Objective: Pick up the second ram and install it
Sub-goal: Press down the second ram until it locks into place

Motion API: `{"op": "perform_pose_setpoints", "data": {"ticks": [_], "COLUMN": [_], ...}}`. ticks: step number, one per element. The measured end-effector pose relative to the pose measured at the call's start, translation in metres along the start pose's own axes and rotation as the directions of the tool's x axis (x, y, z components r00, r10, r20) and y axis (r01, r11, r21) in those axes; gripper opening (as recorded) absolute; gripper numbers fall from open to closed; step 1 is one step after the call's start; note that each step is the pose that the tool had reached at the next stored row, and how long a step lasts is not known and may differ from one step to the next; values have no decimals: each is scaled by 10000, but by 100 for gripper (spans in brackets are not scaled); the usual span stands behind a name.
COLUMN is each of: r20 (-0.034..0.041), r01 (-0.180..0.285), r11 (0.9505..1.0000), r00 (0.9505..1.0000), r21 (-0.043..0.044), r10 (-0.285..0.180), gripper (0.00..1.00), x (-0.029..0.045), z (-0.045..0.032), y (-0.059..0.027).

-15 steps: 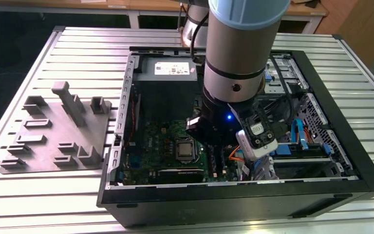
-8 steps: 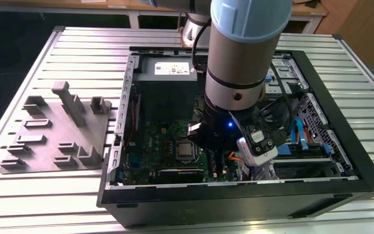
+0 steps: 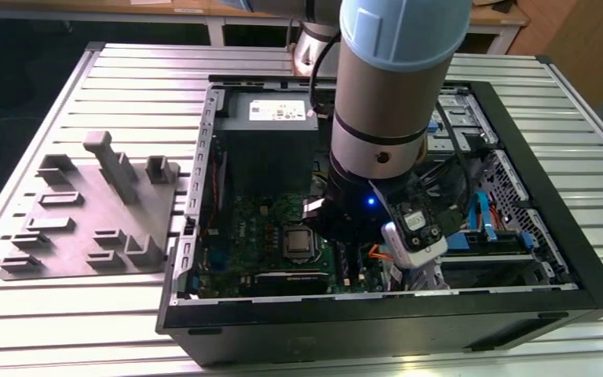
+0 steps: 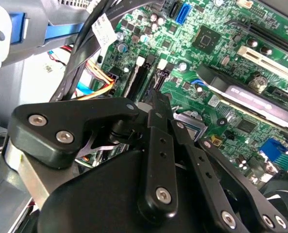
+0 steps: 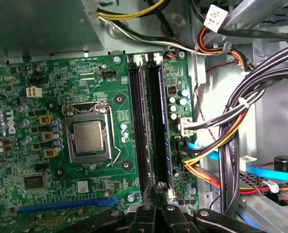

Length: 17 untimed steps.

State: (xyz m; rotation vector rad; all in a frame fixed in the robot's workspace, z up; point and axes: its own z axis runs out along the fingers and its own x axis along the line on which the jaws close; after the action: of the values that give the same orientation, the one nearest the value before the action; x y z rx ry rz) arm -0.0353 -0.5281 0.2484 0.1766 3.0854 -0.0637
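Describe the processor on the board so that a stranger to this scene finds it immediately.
On the slatted metal table stands an open black computer case, and a green motherboard lies inside it. The processor sits near the board's middle, beside the long black memory slots. It alone is a flat, bare silver square held in a metal frame.
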Motion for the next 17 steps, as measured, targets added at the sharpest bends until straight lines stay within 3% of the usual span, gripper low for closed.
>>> {"op": "perform_pose_setpoints", "data": {"ticks": [14,17], "r20": [-4,-6], "r01": [-1,-2], "r11": [10000,10000], "r00": [10000,10000], "r21": [-23,-47], "r10": [1,2], "gripper": [10,10], "x": [-5,-1], "z": [98,111], "y": [6,41]}}
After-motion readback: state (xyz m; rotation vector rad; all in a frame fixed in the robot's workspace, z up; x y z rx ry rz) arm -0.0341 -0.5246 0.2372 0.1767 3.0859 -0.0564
